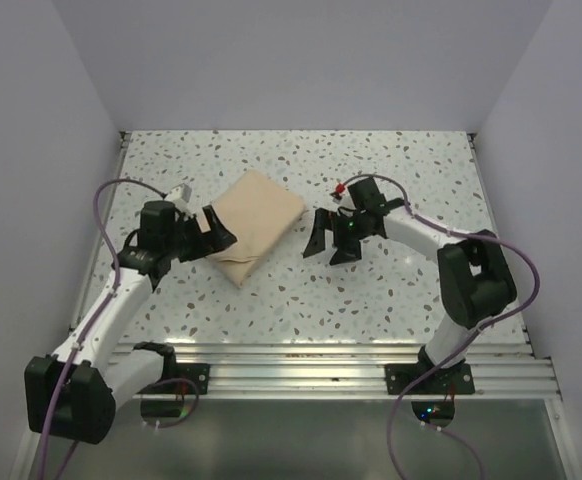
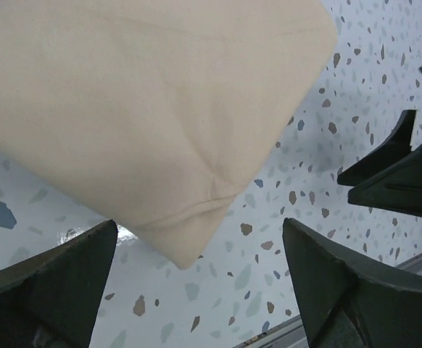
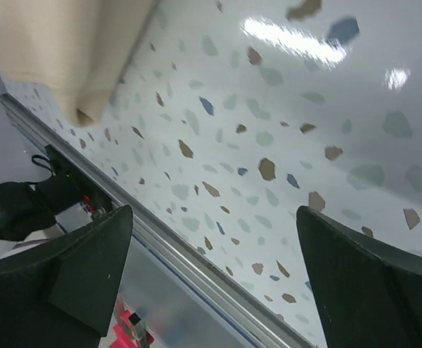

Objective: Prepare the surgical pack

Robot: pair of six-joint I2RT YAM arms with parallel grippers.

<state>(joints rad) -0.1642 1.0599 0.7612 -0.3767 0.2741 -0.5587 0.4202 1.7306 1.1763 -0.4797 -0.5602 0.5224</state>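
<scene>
Showing the two arms from above, with both bases bolted to the aluminium rail (image 1: 301, 362) at the near edge of the speckled worktop (image 1: 371, 300). Well beyond the rail, the left gripper (image 1: 214, 232) and the right gripper (image 1: 323, 243) are raised above the surface, facing each other. Each has its fingers spread wide and holds nothing; the right wrist view shows only bare worktop in the gap between the fingers, the left one also shows part of the pack there.

The surgical pack (image 1: 257, 226) lies between the two grippers as a closed tan bundle, flat on the worktop. Its long axis runs diagonally from near-left to far-right. No tray, scissors, gauze or packets show outside it, and the frames do not reveal what the wrap encloses.

The left gripper is the nearer one, just beside the pack's left long edge. In the left wrist view the bundle's near corner points down toward the open fingers. The right gripper stands apart from the right edge, with a strip of bare worktop between; its wrist view catches only a corner of the tan sheet, off to one side.

Judged from the folded state, the wrapping looks largely complete. Any further tuck or shift would fall most naturally to the left arm, closing across the short axis
</scene>
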